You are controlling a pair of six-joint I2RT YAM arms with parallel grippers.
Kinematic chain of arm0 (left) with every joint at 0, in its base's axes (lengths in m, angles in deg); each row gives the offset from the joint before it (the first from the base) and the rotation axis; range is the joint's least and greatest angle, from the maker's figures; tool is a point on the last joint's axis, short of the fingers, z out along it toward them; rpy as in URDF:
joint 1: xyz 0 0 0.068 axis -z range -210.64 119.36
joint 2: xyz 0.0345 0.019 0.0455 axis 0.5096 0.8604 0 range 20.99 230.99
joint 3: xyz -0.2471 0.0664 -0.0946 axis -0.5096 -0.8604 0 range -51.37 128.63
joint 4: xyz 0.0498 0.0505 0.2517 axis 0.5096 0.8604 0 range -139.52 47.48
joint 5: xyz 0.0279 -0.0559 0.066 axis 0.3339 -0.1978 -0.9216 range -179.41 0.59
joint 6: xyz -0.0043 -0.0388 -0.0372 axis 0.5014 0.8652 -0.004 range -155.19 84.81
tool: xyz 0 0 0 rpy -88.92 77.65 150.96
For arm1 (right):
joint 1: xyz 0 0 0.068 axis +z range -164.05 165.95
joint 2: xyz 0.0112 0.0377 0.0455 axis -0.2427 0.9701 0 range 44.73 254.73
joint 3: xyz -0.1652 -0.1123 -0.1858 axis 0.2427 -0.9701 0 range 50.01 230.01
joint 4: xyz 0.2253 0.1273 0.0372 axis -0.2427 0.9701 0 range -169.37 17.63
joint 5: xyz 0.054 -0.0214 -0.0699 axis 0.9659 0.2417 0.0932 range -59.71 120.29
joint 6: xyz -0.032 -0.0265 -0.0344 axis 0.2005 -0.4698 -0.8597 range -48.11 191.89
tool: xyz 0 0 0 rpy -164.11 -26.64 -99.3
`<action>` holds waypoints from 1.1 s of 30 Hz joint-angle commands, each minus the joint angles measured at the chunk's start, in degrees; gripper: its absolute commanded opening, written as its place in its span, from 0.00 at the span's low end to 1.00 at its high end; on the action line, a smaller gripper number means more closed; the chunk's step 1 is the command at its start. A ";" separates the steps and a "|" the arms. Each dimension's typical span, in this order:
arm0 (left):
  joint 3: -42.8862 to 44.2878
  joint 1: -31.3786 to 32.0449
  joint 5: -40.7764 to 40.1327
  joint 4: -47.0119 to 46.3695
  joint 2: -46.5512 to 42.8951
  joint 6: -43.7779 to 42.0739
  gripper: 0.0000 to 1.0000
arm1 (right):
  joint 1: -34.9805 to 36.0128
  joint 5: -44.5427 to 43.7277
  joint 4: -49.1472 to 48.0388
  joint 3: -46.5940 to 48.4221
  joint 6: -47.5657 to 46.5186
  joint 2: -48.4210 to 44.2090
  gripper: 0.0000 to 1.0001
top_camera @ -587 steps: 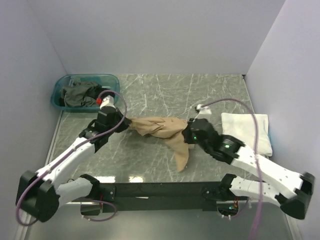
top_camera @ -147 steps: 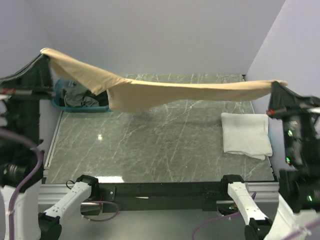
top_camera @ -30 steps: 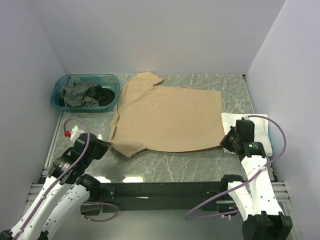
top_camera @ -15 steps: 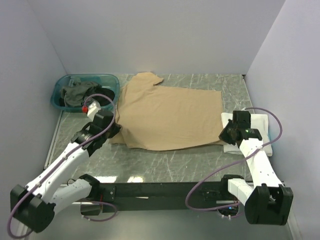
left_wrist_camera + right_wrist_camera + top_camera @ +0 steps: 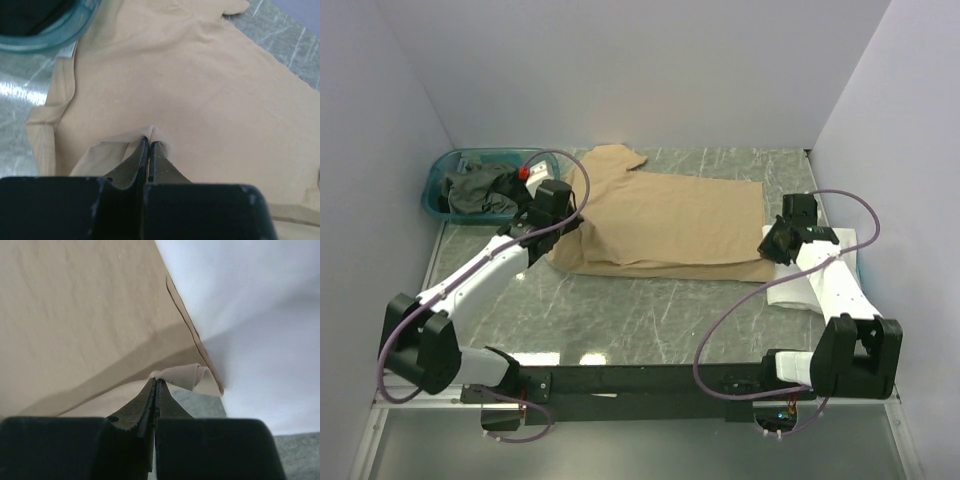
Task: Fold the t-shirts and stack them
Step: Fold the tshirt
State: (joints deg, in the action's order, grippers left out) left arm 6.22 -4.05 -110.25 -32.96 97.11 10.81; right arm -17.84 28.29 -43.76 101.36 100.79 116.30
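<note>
The tan t-shirt [image 5: 665,225] lies spread on the marble table, its near edge doubled back over itself. My left gripper [image 5: 563,222] is shut on the shirt's near left hem; the left wrist view shows the tan cloth [image 5: 200,90] pinched at the gripper [image 5: 149,141]. My right gripper [image 5: 772,243] is shut on the near right hem, and the right wrist view shows a curl of tan cloth [image 5: 185,376] at the gripper [image 5: 155,381]. A folded white t-shirt [image 5: 835,262] lies at the right, partly under the right arm. Grey-green and black shirts [image 5: 480,188] lie in the tub.
A teal plastic tub [image 5: 442,180] stands at the back left, close to the left arm. The white shirt [image 5: 250,325] lies right beside the tan shirt's right edge. Walls close in the table on the left, back and right.
Both grippers have carried the tan shirt's near edge away from me, toward the back of the table, folding the near part over the rest. The arms are now stretched further out.
</note>
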 commanded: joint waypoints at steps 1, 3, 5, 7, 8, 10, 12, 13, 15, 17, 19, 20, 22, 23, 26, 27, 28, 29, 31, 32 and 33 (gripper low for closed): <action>4.72 -1.36 0.27 -5.39 3.06 -4.69 0.01 | -0.43 -2.22 -3.27 3.93 -0.34 2.95 0.00; 5.87 -2.50 1.50 -6.18 6.05 -5.39 0.01 | -0.43 -2.22 -3.53 5.16 -0.34 5.24 0.00; 7.45 -3.21 2.47 -7.84 8.77 -6.96 0.01 | -0.43 -2.74 -3.71 6.30 -0.08 7.17 0.00; 8.94 -4.00 3.87 -9.61 11.58 -8.46 0.01 | -0.51 -3.18 -4.06 7.00 0.10 8.32 0.00; 9.47 -4.09 4.92 -10.31 12.64 -9.60 0.01 | -0.51 -3.71 -4.06 7.53 0.19 9.37 0.00; 11.31 -4.70 7.91 -12.60 16.06 -13.46 0.01 | -0.51 -4.15 -4.24 8.50 0.10 10.60 0.00; 13.94 -5.23 10.63 -12.52 18.53 -16.63 0.01 | -0.51 -4.15 -4.59 9.03 0.01 12.36 0.00; 14.74 -5.49 11.60 -12.51 20.98 -17.95 0.01 | -0.51 -4.15 -4.85 9.64 -0.08 12.97 0.00; 16.60 -6.20 12.05 -11.81 23.28 -20.50 0.01 | -0.51 -4.33 -5.21 10.43 -0.43 14.91 0.00; 18.88 -7.07 13.89 -11.63 26.35 -23.83 0.01 | -0.60 -4.85 -5.03 11.75 -0.78 16.83 0.00; 20.46 -7.60 17.21 -13.03 28.81 -26.47 0.01 | -0.51 -5.21 -4.94 12.80 -1.04 17.99 0.00; 20.90 -7.78 19.06 -13.65 29.52 -29.88 0.01 | -0.51 -5.29 -4.94 13.07 -1.39 18.86 0.00; 23.26 -8.13 23.36 -14.10 31.97 -32.71 0.01 | -0.51 -5.73 -4.94 13.42 -1.48 19.66 0.00; 24.41 -8.39 24.61 -13.49 33.03 -35.51 0.01 | -0.51 -5.82 -5.03 13.60 -1.48 20.27 0.00; 30.29 -8.74 26.19 -9.55 37.78 -38.25 0.01 | -0.51 -5.91 -5.29 13.77 -1.66 20.89 0.00; 32.31 -8.83 26.90 -9.09 39.70 -39.13 0.01 | -0.51 -5.91 -5.38 13.77 -1.66 20.98 0.00; 32.94 -9.01 27.43 -9.17 40.42 -39.75 0.01 | -0.43 -6.17 -5.47 13.60 -1.75 20.98 0.00; 33.64 -9.18 28.74 -8.56 41.12 -40.80 0.01 | -0.51 -6.26 -5.56 13.60 -1.83 20.98 0.00; 35.31 -9.36 28.58 -8.03 42.62 -41.77 0.01 | -0.51 -6.44 -5.38 13.69 -2.01 21.15 0.00; 36.10 -9.54 27.27 -7.25 43.06 -41.87 0.02 | -0.51 -6.79 -5.12 13.86 -2.01 21.24 0.00; 37.76 -9.54 26.39 -5.33 43.67 -41.43 0.05 | -0.51 -6.79 -4.94 14.04 -2.10 21.24 0.00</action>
State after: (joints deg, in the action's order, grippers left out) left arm 39.44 -13.10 -84.70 -40.68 140.03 -27.42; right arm -17.84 23.85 -47.50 112.71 99.46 137.59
